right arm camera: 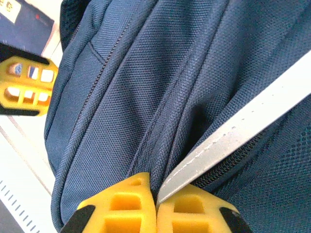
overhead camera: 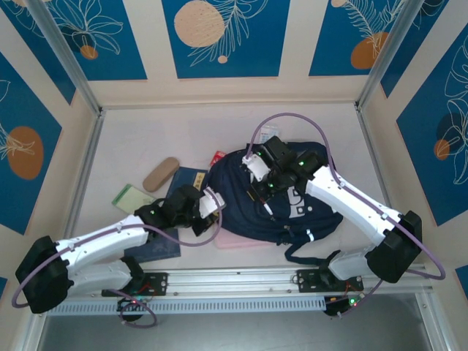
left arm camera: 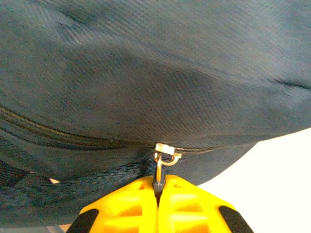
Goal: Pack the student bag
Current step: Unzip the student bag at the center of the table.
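2 pinches are being held on the student bag point(overhead camera: 234, 179): zipper pull point(left arm camera: 164, 158) by left gripper point(left arm camera: 158, 188), grey strip point(right arm camera: 252, 116) by right gripper point(right arm camera: 156, 195).

The student bag point(overhead camera: 292, 201) lay right of centre on the table point(overhead camera: 146, 131). The left gripper point(left arm camera: 158, 187) met the bag's left edge, clamped on the zipper pull point(left arm camera: 164, 155). The right gripper point(right arm camera: 155, 194) sat on top of the bag, pinching its fabric. 1 booklet point(overhead camera: 186, 179) lay just left of the bag, 1 oval case point(overhead camera: 160, 173) further left, and 1 flat pad point(overhead camera: 131, 198) near-left of the case.

Pale table point(overhead camera: 146, 139) holds student bag point(overhead camera: 238, 175), tan case point(overhead camera: 160, 174), booklet point(overhead camera: 187, 178).
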{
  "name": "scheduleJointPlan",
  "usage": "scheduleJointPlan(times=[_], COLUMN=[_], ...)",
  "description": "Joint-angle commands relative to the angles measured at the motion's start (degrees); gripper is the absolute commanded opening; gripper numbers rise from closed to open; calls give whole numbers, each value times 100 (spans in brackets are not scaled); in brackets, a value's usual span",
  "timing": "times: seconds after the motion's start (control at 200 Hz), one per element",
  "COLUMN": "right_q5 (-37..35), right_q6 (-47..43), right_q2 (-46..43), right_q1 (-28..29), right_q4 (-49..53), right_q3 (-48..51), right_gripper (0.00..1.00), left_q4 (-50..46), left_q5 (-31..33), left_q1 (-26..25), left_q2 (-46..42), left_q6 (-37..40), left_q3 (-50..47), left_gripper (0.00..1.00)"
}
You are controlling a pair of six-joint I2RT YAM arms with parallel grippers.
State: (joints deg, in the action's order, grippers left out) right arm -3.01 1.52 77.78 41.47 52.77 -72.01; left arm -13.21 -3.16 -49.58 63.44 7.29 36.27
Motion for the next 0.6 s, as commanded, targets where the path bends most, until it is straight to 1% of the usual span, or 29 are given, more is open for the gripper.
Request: scheduleJointPlan(times=[0.0,0.18,0.285,0.345,0.385,0.405,0.455,0.48,0.52,0.595], right_q5=[-4,-554,-750,-814,-832,-854,-1044,-1122,-1058,-743], right_q6=[-733,-1056,-1179,-1149,-1084,-1042,-848,-733,-574,-157], right_q2=[-185,-119,-75,-27,11,28,71,93,108,46], right_q1=[247,588,698,711,717,732,717,689,608,394], right_q4=[88,48,-43,-89,-129,-149,-209,-212,-183,-108], right_q3=[-106,97,200,210,199,190,133,84,-9,-140], right_gripper=[0,0,0,0,9,18,44,53,58,60], left_q4=[-416,-253,-291,-338,-342,-349,-381,-384,-358,-285], left_q5=[664,926,1151,1029,767,626,311,177,10,-79], left_q1=[191,311,489,648,701,714,715,714,706,707], left_q2=[154,63,204,309,401,441,560,601,641,628], left_q6=[137,-11,-159,-384,-512,-553,-649,-702,-790,-903], left_q3=[344,540,722,846,933,977,1068,1104,1112,1047], left_gripper=[0,0,0,0,0,0,0,0,0,0])
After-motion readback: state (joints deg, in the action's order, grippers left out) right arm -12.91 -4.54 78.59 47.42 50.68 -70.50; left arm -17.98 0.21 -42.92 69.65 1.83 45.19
